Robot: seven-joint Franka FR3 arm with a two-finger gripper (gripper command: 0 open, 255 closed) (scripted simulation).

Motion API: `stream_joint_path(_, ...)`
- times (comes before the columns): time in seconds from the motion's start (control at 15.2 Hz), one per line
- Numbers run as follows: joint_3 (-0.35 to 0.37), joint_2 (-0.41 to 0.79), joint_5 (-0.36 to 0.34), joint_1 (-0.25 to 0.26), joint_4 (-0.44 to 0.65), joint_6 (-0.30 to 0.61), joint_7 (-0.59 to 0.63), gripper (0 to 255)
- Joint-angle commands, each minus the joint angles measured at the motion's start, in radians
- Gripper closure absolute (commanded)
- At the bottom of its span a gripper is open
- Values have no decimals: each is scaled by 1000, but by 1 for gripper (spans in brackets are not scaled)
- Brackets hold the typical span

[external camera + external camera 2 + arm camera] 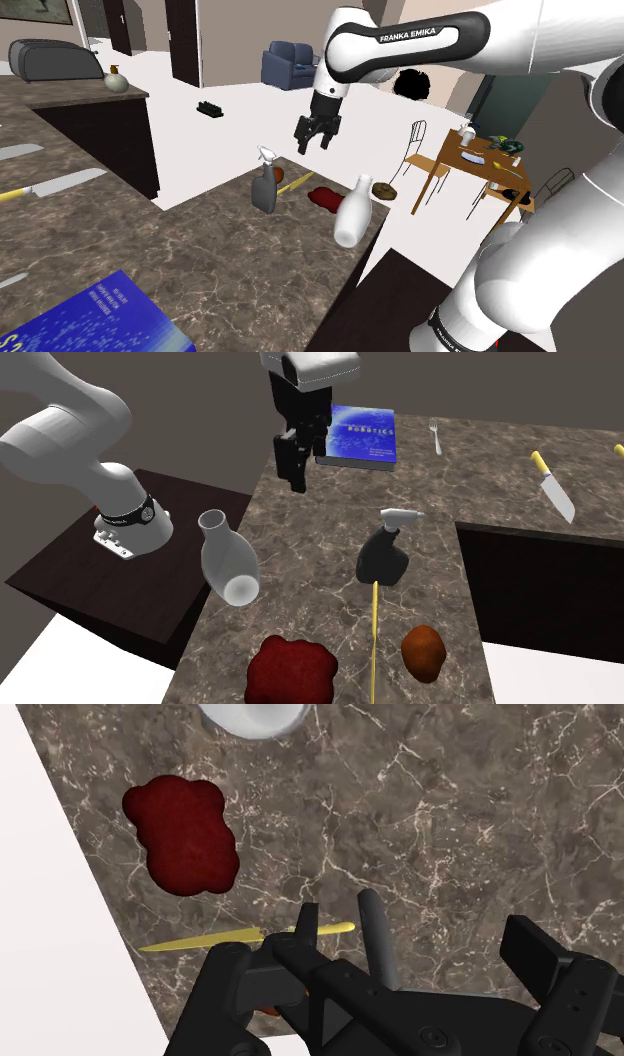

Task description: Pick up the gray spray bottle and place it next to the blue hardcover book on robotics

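Seen in the second exterior view, a white vase (228,557) stands near the marble counter's (300,552) left edge, with a dark red lump (290,670) in front of it. The gripper (294,482) hangs above the counter, its fingers spread with nothing between them. A blue book (358,434) lies flat at the far end. The spray bottle (384,552), dark grey with a pale trigger head, stands upright, well apart from the book. A thin yellow stick (375,642) and a brown lump (423,652) lie before it. A knife (553,484) lies far right.
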Motion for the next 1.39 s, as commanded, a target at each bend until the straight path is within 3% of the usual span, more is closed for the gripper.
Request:
stream_joint_path(0.0,1,80,5,2,59,21,3,0)
stream_joint_path(0.59,11,426,25,12,376,46,23,0)
stream_joint_path(1.32,14,460,28,14,320,137,22,0)
